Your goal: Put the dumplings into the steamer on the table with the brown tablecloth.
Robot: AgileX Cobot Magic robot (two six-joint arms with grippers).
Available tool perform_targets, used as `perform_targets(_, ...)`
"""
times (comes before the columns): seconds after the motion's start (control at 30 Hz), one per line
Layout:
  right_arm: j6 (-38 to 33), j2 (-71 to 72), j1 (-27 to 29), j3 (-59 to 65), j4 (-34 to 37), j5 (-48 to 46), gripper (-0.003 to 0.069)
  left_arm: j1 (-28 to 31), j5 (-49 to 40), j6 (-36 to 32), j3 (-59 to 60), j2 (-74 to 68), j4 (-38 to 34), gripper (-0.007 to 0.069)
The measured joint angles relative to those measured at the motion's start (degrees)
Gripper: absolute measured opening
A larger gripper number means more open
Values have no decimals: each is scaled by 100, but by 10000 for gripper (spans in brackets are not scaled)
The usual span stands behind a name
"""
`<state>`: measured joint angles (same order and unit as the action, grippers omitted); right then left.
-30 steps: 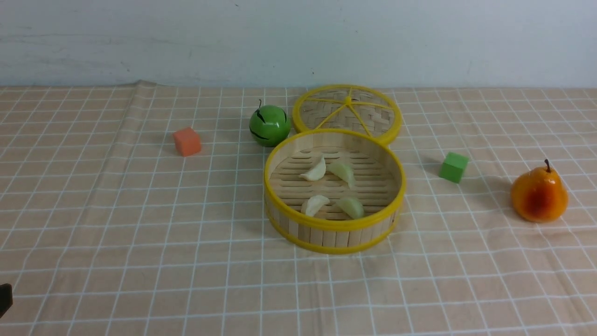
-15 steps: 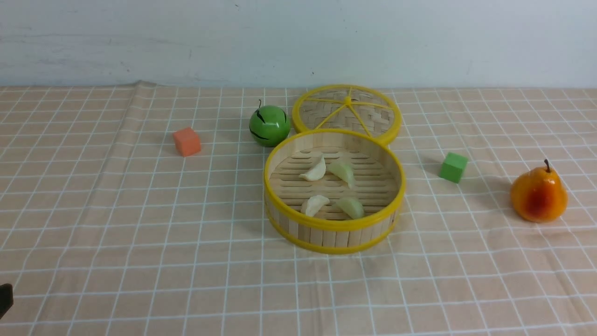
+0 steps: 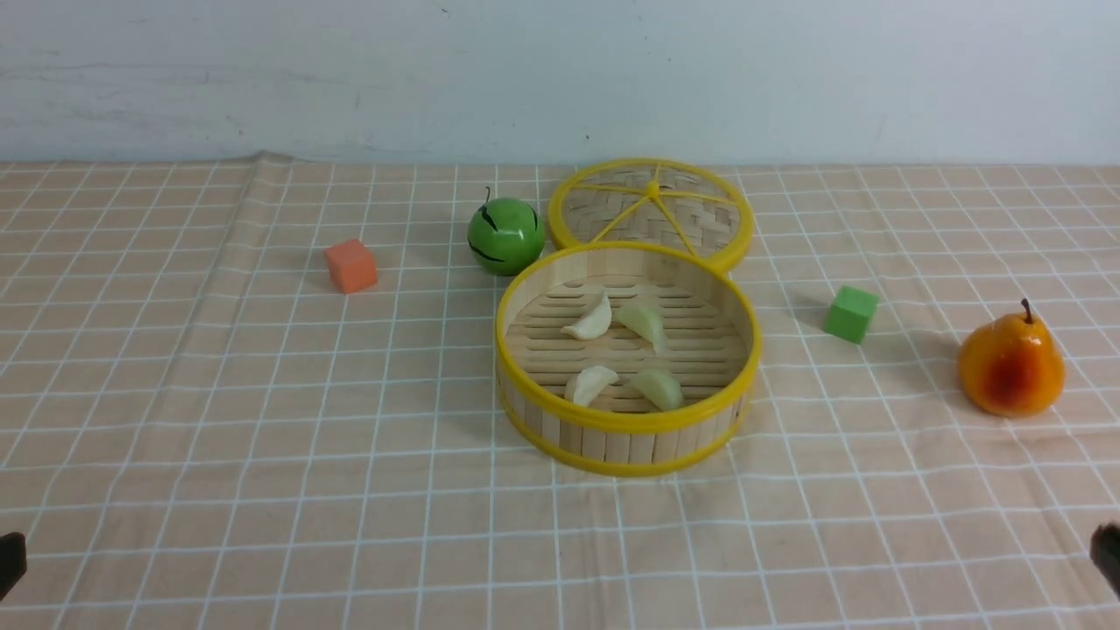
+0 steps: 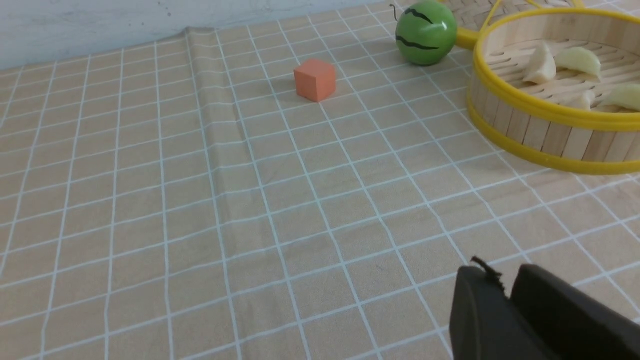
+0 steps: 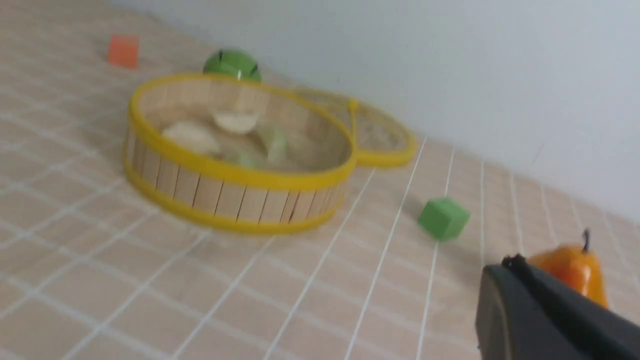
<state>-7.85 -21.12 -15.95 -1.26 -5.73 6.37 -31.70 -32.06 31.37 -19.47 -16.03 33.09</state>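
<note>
A pale wall stands behind a table covered by a tan cloth with a white grid, slightly creased at the far left. The steamer sits near the middle of the cloth. All four dumplings lie on its slatted floor, two toward the back and two toward the front, none touching the wall.

The lid lies flat behind the steamer, touching its far rim. A green ball stands just beside the lid on its left. An orange cube lies farther left. On the right are a green cube and, beyond it, a pear.

The left gripper is raised at the near left edge, well apart from the steamer, which lies ahead and to its right. Its fingers stand close together with nothing between them; whether they quite meet I cannot tell. The right gripper is at the near right edge, closed and empty. From it the steamer lies ahead and to the left, well apart, with the green cube and pear nearer. The right wrist view is blurred.
</note>
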Motion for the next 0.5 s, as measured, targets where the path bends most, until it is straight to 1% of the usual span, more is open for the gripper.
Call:
perform_targets(0.13,0,143,0,266,463,-398,-3,0,6,0,0,0,0,92)
perform_targets(0.2,0,530,52,272,694,-718,-1,0,3,0,0,0,-1,93)
perform_targets(0.27,0,903,169,272,788,-973,0,0,-2,0,0,0,0,95)
perform_targets(0.3,0,1295,331,272,854,-1329,0,0,-2,0,0,0,0,97)
perform_targets(0.4,0,1866,613,272,928,-1799,0,0,-34,0,0,0,0,101)
perform_targets(0.5,98,2157,875,272,995,-2431,3,0,-61,0,0,0,0,102)
